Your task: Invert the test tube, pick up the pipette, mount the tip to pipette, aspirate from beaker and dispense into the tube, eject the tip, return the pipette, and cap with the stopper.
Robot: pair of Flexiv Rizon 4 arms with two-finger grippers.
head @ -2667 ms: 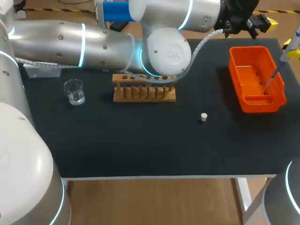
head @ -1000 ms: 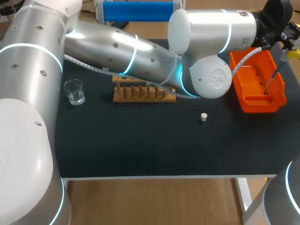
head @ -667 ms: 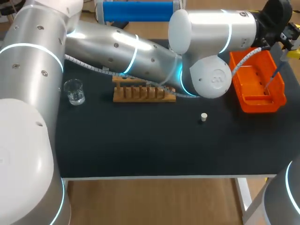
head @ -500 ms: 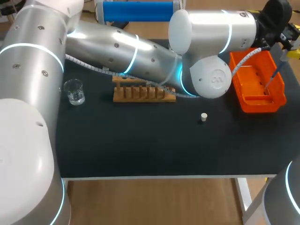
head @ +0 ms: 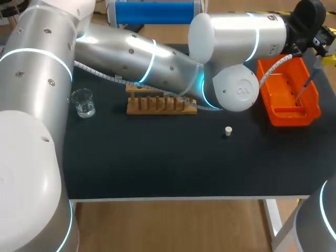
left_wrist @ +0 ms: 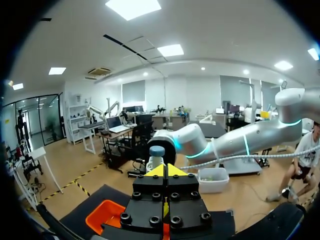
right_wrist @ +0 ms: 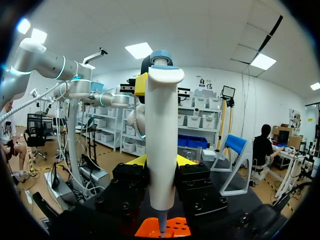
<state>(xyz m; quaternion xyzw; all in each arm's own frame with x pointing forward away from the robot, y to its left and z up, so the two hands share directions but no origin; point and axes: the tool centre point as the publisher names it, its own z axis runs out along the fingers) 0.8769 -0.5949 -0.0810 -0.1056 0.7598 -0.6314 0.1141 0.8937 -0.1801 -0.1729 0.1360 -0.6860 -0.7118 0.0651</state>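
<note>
My right gripper (right_wrist: 161, 162) is clenched on the pipette (right_wrist: 161, 125). The pipette stands upright between the yellow tips, with its head above them and its thin end pointing down below them over the orange bin (right_wrist: 176, 229). I cannot tell whether a tip sits on that thin end.

My left arm (head: 131, 52) lies across the desk (head: 157, 163) towards the same spot. My left gripper (left_wrist: 165, 170) has its fingers pressed together with nothing between them. The pipette's blue-capped head is just ahead of its tips. From my right wrist, one yellow tip of the left gripper shows right beside the pipette's head.

The white stopper (head: 228, 131) is well apart from both grippers. The wooden rack (head: 161, 104) is farther off. The glass beaker (head: 83, 102) stands farthest from the grippers, beyond the rack.
</note>
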